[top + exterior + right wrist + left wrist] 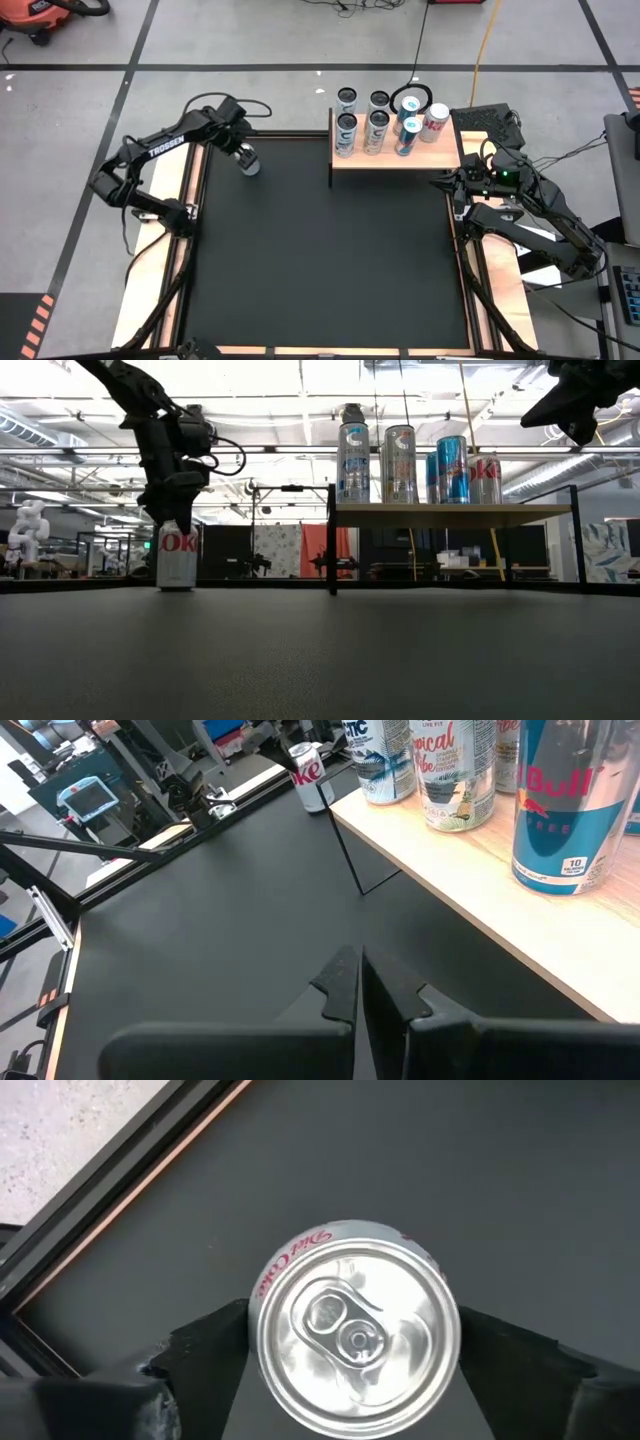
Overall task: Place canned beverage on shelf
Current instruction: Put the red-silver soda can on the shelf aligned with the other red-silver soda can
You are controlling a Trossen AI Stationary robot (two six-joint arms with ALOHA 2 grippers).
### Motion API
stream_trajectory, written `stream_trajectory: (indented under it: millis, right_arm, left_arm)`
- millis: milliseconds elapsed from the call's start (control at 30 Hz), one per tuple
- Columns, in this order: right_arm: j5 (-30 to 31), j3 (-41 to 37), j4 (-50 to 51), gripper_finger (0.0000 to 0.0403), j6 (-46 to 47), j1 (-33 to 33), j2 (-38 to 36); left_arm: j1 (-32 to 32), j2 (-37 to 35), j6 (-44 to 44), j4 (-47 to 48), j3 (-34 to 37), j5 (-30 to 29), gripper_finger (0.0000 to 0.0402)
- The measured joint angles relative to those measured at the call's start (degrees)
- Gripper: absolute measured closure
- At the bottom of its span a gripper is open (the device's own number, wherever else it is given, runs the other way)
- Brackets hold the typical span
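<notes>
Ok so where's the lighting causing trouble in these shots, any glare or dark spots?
Low view: bright ceiling strips backlight the scene, so the left gripper over the Diet Coke can reads as a near silhouette. Left wrist view: the can's lid shows soft reflections, no harsh glare. High view: evenly lit; the black mat shows little detail.

Wide open black mat (320,260) from center down to six o'clock. At one o'clock, the light-wood shelf (440,155) is crowded with seven upright cans (378,130); only its right end is bare.
</notes>
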State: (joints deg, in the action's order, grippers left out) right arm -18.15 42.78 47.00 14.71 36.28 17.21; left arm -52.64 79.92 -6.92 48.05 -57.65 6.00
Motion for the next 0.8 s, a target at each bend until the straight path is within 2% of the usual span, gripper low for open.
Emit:
stream_trajectory:
  millis: [267, 633, 800]
  right_arm:
    - [0.0, 0.0, 0.0, 0.0403, 0.0, 0.0, 0.0]
    - [0.0, 0.0, 0.0, 0.0403, 0.0, 0.0, 0.0]
    - [0.0, 0.0, 0.0, 0.0403, 0.0, 0.0, 0.0]
  left_arm:
    - [0.2, 0.0, 0.0, 0.3, 0.0, -0.1, 0.0110]
    - [4.7, -0.3, 0.5, 3.1, -0.3, -2.1, 0.0116]
    - [8.8, -0.2, 4.7, 9.4, -3.0, -1.3, 0.0117]
